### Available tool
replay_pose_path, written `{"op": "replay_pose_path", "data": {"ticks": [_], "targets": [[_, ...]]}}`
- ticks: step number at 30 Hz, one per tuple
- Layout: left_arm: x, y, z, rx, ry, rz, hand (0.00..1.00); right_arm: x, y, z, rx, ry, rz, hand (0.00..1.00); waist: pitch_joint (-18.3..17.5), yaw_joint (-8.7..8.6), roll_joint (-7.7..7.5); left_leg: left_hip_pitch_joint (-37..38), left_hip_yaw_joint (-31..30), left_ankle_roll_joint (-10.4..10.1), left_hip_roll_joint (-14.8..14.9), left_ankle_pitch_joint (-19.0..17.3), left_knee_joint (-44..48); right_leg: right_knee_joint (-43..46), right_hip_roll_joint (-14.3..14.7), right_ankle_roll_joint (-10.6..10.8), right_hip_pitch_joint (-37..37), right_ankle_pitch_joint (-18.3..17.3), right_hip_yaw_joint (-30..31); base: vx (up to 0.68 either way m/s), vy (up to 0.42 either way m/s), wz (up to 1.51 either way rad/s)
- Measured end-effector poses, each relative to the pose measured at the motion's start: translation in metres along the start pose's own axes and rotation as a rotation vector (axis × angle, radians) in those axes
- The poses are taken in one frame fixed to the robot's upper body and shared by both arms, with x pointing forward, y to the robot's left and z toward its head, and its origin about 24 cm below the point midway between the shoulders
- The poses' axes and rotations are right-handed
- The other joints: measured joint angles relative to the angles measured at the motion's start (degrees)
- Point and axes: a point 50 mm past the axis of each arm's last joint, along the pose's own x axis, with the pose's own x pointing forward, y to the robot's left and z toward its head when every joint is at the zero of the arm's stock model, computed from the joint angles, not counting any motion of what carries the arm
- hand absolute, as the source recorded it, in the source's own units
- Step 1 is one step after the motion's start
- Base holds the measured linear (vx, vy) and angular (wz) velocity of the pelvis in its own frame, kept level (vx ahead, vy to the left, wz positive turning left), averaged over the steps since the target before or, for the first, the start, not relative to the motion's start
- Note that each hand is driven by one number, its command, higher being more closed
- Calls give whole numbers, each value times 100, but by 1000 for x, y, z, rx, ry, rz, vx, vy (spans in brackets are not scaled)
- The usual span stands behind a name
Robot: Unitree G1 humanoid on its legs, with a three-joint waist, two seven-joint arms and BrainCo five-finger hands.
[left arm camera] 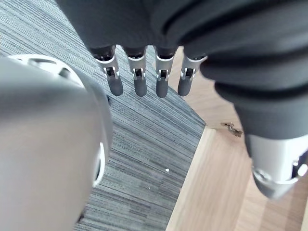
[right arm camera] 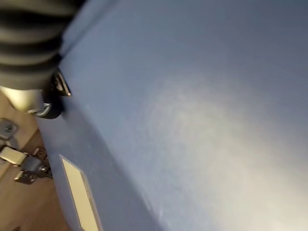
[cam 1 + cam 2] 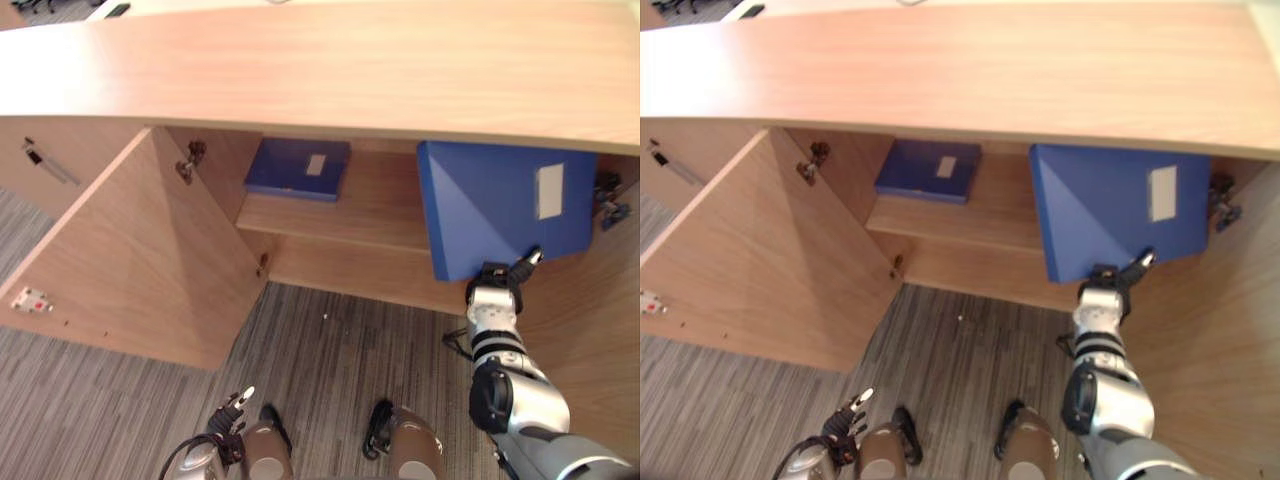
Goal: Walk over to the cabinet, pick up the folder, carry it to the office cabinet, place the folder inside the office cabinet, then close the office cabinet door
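My right hand pinches the near edge of the big blue flat folder, thumb across its face, holding it roughly flat at the open light-wood office cabinet so it can slide onto the shelf. My left hand hangs low, fingers loose, free for the door.

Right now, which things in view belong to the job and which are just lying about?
Job: blue folder gripped by the right hand; office cabinet; its open left door.
Not part of it: second folder lying flat on the shelf; left hand hanging idle, fingers straight.
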Motion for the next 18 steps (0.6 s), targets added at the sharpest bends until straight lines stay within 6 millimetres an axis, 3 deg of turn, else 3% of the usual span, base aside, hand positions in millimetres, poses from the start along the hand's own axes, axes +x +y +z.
{"op": "replay_pose_path", "data": {"ticks": [2, 4, 7, 9, 12, 15, 18], "targets": [[1, 0, 3, -7, -17, 9, 0, 2, 10, 3, 9, -14, 11, 100, 114, -5, 26, -76, -160, 87, -8, -86, 173, 237, -58, -30, -27, -147, -27, -59, -123, 19], [1, -1, 6, -5, -24, 15, 0, 3, 23, 2, 26, -14, 26, 100, 242, 10, 28, -84, -246, 38, -3, -201, 353, 519, -103, -96, -96, -277, 31, -57, -98, -5], [3, -4, 14, -19, -50, 14, 0, 4, 67, -2, 73, 1, 98, 100, 426, 3, 67, -365, -204, -102, 117, -442, 891, 1055, -126, -192, -554, -455, 300, -57, -32, -33], [6, -8, 24, -28, -86, 9, 0, 2, 108, 0, 110, 6, 182, 100, 578, 34, 158, -826, -209, -148, 312, -764, 1551, 1474, -67, -211, -1069, -584, 512, -73, 24, -38], [11, -14, 42, -13, -128, -3, 0, -1, 144, 10, 159, -9, 251, 100, 747, 144, 201, -1318, -262, -164, 464, -1058, 2191, 1901, -41, -242, -1598, -662, 688, -36, 51, -26], [14, -19, 52, -8, -153, -14, 0, -3, 167, 25, 243, -33, 278, 100, 851, 175, 227, -1690, -323, -190, 479, -1203, 2542, 2143, -131, -236, -1937, -681, 732, -13, 77, 1], [15, -23, 58, -37, -172, -25, 0, -3, 176, 42, 317, -60, 283, 100, 901, 236, 257, -1979, -399, -271, 471, -1314, 2829, 2344, -257, -201, -2151, -702, 739, -3, 148, 8]]}}
